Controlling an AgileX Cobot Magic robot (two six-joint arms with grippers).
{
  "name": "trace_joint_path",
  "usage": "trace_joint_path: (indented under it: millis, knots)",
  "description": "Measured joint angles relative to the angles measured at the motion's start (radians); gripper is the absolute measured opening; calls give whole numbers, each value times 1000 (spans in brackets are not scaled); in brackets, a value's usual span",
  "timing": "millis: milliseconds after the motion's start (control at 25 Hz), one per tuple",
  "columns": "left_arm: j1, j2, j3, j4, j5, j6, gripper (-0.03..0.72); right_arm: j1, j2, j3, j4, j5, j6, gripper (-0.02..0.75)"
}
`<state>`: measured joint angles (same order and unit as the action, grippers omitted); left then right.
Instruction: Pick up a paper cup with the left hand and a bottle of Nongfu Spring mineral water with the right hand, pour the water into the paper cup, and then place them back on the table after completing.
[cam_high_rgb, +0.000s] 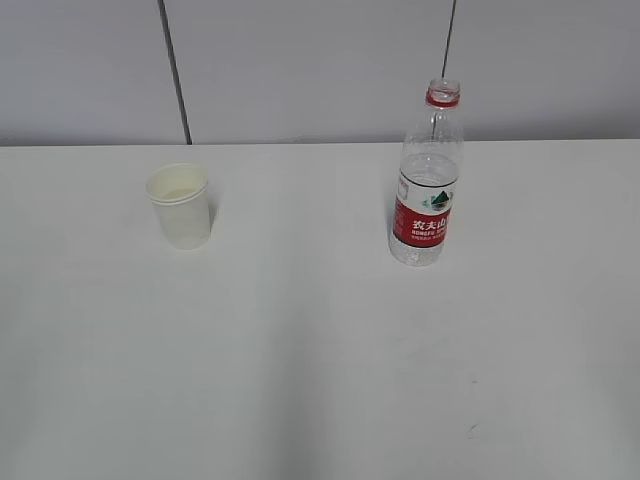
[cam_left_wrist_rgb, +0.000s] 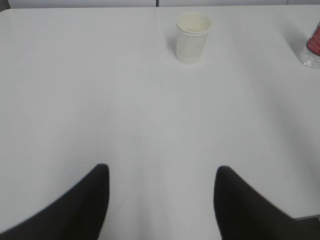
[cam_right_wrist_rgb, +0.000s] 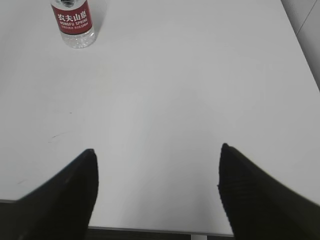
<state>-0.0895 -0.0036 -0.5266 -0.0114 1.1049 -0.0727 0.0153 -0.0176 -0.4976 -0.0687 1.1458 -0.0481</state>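
Cup & bottle on tabletop, well apart.
Cup upright at left; bottle upright at right, uncapped, red label, partly full; white tabletop, grey wall behind.

A grey panelled wall is filling the top of the exterior frame. One dark seam is running down at upper left, another thin dark seam at upper right. Nothing else non-task is showing.
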Motion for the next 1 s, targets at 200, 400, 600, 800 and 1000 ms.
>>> trace_joint_path:
  millis: [200,400,600,800,1000]
  knots:
    - [0,0,0,0,0,0,417,0,0,0,0,0,0,554]
    - [0,0,0,0,0,0,417,0,0,0,0,0,0,554]
    - [0,0,0,0,0,0,417,0,0,0,0,0,0,554]
    - [0,0,0,0,0,0,417,0,0,0,0,0,0,554]
    - [0,0,0,0,0,0,417,0,0,0,0,0,0,554]
